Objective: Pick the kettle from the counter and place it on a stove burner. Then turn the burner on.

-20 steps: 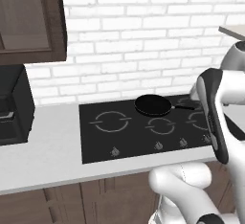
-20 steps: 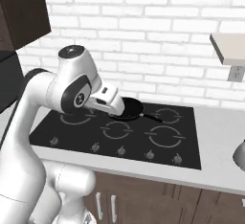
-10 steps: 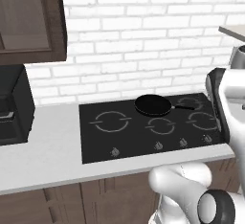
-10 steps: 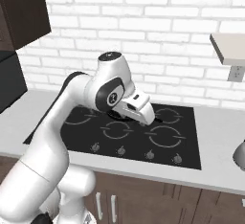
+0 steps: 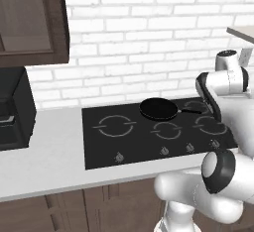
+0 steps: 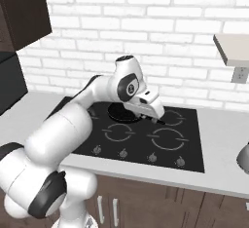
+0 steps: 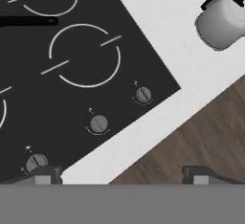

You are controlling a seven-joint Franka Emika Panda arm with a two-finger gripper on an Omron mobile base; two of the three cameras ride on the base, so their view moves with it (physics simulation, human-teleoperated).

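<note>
kettle [image 7: 224,21]: on the counter [image 7: 158,22] right of our cooktop [image 7: 72,74], untouched
gripper [image 7: 122,174]: spread wide, empty
left: we grab, place, switch on

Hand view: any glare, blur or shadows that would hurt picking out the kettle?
Hand view: sharp, no blur; kettle evenly shaded with a soft sheen, cropped by the frame's top-right corner, clear against the pale counter. Right base view: flat lighting, only a sliver of the kettle at the right edge.
</note>
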